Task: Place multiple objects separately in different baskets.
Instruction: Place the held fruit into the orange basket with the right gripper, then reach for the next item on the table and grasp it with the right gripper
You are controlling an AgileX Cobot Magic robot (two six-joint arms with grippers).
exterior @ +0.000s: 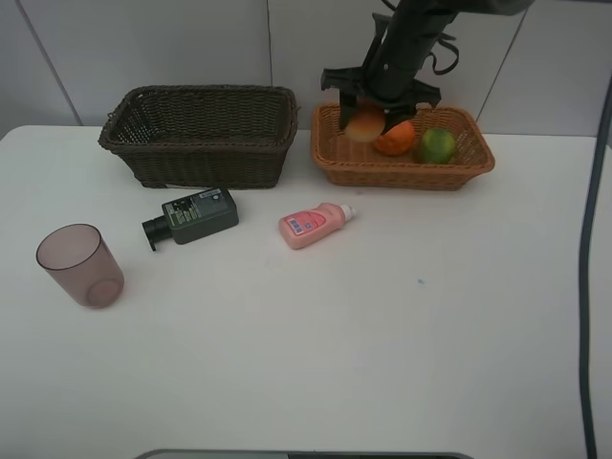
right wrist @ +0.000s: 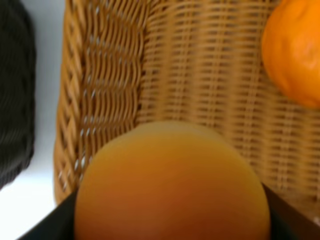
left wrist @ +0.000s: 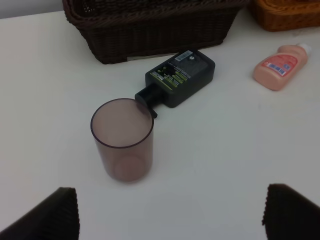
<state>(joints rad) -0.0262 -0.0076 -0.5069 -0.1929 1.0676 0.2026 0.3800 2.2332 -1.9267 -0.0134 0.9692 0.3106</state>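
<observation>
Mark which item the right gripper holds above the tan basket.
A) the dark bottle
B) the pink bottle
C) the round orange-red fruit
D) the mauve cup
C: the right gripper is shut on the round orange-red fruit over the tan basket, while the pink bottle, the mauve cup and the dark bottle rest on the table.

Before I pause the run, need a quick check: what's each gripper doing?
Left gripper: open, holding nothing.
Right gripper: shut on the red-orange fruit.
</observation>
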